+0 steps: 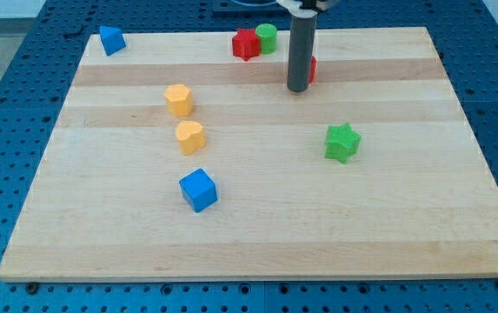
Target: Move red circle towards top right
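Red blocks number two, green two, yellow two, blue two; my tip [298, 88] hides one red.

Eight blocks are sitting on the wooden board [257, 252]. Two blue, two yellow, two red and two green ones are showing. One dark rod is standing among them.

Pale matt wooden board [257, 235] (visible grain), smooth dark rod [300, 52]
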Controlling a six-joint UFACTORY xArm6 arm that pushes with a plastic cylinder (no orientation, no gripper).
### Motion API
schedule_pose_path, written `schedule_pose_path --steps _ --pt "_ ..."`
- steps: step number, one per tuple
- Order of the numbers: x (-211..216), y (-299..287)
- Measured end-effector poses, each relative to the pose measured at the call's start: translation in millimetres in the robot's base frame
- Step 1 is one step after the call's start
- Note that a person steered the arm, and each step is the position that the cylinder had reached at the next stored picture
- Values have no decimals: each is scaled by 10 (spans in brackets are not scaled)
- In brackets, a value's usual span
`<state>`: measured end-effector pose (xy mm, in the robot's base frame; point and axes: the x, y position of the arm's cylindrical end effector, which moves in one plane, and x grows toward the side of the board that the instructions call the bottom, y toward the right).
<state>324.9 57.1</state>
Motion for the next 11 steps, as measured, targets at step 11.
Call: schedule_pose_path --steps 11 --pt "-661 292"
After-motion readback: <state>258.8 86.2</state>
